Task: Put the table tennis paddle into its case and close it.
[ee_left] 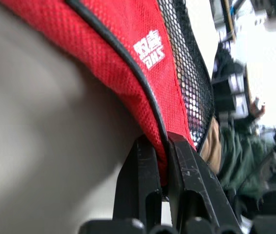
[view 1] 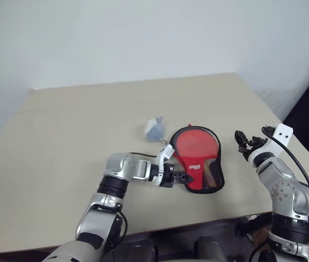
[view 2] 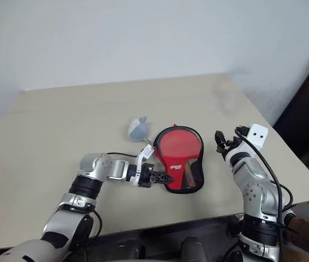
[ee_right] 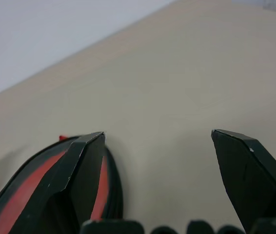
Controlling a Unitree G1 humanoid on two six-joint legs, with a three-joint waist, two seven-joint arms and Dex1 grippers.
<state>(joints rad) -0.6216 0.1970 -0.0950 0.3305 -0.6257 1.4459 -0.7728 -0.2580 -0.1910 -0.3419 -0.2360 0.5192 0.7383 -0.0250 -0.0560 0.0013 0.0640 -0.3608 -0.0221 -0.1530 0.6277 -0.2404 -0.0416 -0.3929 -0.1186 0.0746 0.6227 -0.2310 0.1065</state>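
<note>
Your left gripper (ee_left: 162, 161) is clamped on the case (view 1: 201, 164) edge, the right gripper (ee_right: 157, 146) hangs wide open; next, close the case.

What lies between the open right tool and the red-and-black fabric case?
Only bare beige tabletop separates the right tool from the red-and-black fabric case, as the left eye view shows.

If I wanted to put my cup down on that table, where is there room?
The table is bare along its far edge and left half. It is crowded in the middle right: the case, the grey-blue blob, the left pincer and the right pincer.
</note>
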